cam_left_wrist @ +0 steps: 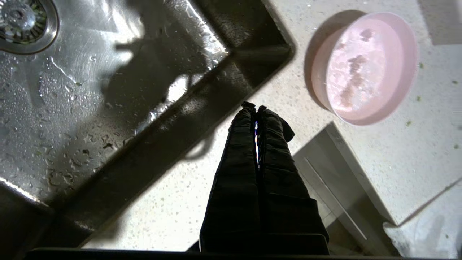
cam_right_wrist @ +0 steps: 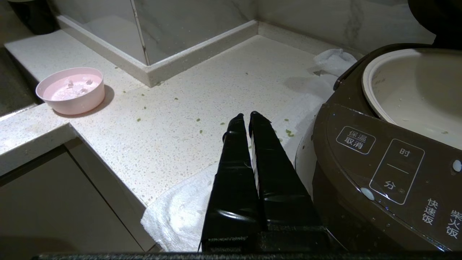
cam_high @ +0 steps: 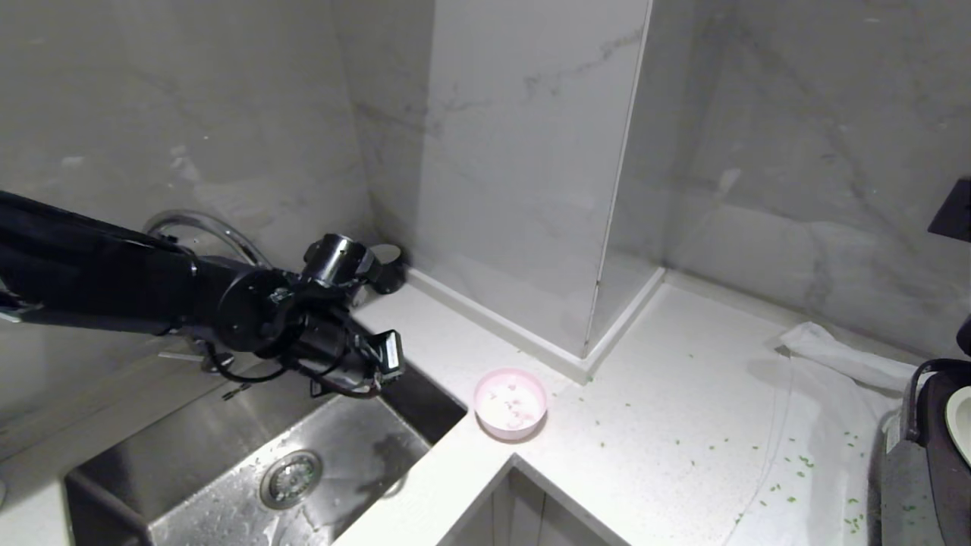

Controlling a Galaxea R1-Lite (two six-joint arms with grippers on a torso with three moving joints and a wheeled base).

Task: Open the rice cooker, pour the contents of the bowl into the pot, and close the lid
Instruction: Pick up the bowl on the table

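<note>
The rice cooker (cam_right_wrist: 379, 162) is seen at the far right, lid raised, pot (cam_right_wrist: 415, 97) exposed. The bowl (cam_high: 510, 403) is set near the sink (cam_high: 250, 470), nearly emptied. Both the left gripper (cam_left_wrist: 255, 107) and right gripper (cam_right_wrist: 249, 117) are pressed together, empty. Closing the lid is judged next.

Wet steel sink (cam_high: 227, 455), white cloth (cam_high: 834, 356)
</note>
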